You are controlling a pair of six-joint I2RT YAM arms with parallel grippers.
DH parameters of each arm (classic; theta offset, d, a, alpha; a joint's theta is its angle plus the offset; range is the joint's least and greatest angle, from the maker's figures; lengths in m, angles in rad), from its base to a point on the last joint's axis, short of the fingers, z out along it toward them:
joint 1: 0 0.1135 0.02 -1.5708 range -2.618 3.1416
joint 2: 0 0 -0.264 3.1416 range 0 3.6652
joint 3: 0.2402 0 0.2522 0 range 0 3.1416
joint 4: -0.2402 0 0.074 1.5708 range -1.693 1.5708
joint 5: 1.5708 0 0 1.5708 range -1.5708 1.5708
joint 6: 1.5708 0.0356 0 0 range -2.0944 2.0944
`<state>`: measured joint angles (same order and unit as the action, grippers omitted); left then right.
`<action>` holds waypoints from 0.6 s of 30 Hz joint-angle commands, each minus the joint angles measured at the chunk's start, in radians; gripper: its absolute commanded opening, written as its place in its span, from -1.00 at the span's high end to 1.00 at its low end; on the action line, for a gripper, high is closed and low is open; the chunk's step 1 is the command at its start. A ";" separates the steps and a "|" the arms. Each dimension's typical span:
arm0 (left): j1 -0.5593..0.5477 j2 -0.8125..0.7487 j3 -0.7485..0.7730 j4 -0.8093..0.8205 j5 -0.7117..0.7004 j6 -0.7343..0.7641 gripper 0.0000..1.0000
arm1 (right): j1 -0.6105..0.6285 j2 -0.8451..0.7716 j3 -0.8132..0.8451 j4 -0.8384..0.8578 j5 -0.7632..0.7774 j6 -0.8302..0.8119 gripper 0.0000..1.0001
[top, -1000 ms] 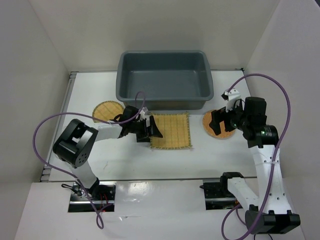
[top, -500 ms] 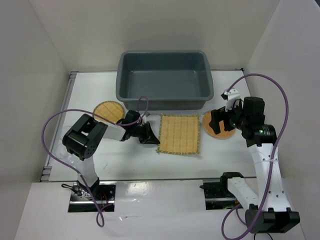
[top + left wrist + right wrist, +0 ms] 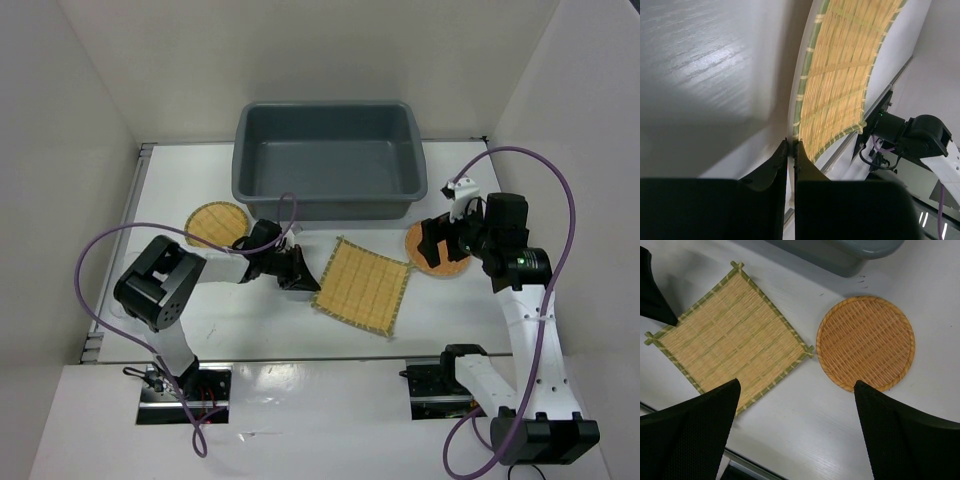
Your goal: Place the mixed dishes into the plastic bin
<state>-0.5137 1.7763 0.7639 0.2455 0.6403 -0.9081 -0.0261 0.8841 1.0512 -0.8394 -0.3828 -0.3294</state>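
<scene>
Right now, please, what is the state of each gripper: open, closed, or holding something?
Left gripper: closed, pinching the edge of the mat.
Right gripper: open, holding nothing.

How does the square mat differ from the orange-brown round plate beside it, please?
The square mat has four corners and is pale yellow with green edging; the round plate is a circle in orange-brown. The square mat covers more table than the round plate. The left fingers seem to pinch the mat's edge, while the plate lies free below the open right fingers. Both are flat, woven and outside the bin.
</scene>
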 commanded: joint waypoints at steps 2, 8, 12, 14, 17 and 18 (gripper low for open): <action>-0.002 -0.083 0.018 -0.063 -0.002 0.043 1.00 | -0.008 0.001 -0.013 0.059 -0.040 -0.029 -0.80; -0.002 -0.083 0.008 -0.089 -0.011 0.052 1.00 | -0.008 0.071 0.000 -0.024 0.037 -0.438 0.87; -0.002 -0.074 -0.002 -0.100 -0.011 0.072 1.00 | 0.084 0.119 -0.046 -0.156 0.099 -0.607 1.00; -0.002 -0.074 -0.002 -0.100 -0.011 0.072 1.00 | 0.176 0.119 -0.077 -0.153 0.151 -0.608 1.00; -0.002 -0.074 -0.002 -0.091 -0.011 0.063 1.00 | 0.291 0.128 -0.146 -0.130 0.197 -0.652 1.00; -0.002 -0.074 -0.002 -0.091 -0.011 0.063 1.00 | 0.301 0.128 -0.173 -0.130 0.197 -0.716 1.00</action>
<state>-0.5133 1.7226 0.7639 0.1337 0.6140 -0.8627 0.2176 1.0088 0.9180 -0.9409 -0.2420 -0.8982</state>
